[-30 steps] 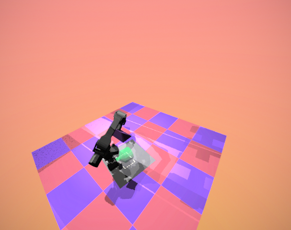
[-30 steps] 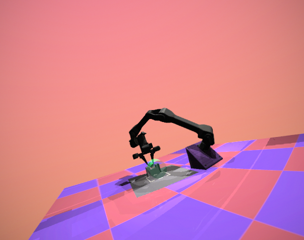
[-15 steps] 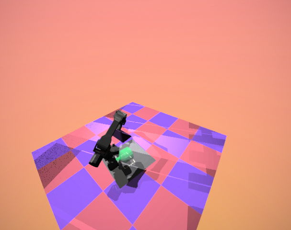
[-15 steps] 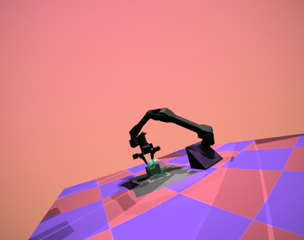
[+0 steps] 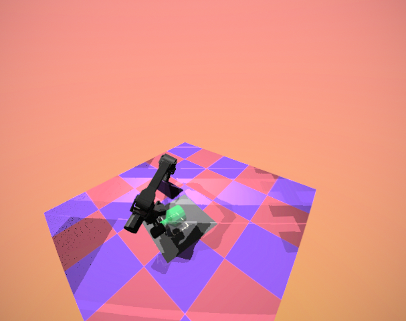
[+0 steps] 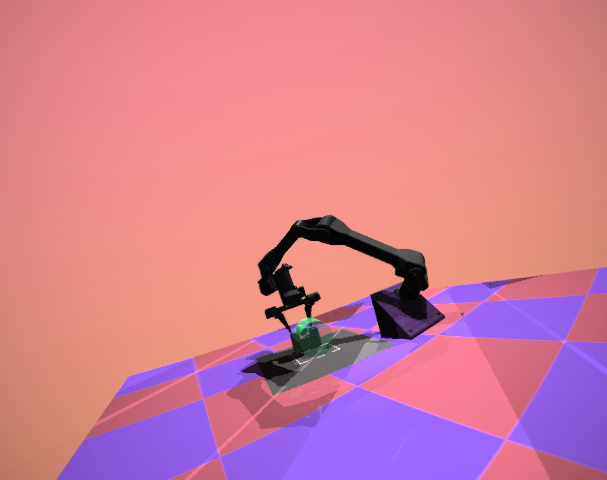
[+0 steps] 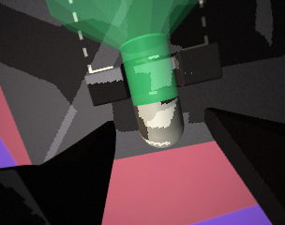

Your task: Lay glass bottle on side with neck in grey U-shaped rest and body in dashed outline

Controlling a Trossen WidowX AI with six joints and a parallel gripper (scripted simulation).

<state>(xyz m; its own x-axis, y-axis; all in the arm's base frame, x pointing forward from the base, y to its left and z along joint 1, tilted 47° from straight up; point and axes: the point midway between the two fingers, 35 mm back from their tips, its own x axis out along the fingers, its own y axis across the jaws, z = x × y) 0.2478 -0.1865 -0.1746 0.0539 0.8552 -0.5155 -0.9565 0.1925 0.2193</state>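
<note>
On the grey mat (image 5: 162, 244) (image 6: 282, 379) (image 7: 255, 91), with claw (image 5: 161, 220) (image 6: 299, 328) (image 7: 159, 120) spread clear of the glass bottle (image 5: 175, 214) (image 6: 308, 322) (image 7: 149, 70), back away slowly and squarely, nudging neither bottle nor U-shaped rest (image 6: 307, 342) (image 7: 107, 88)
</note>
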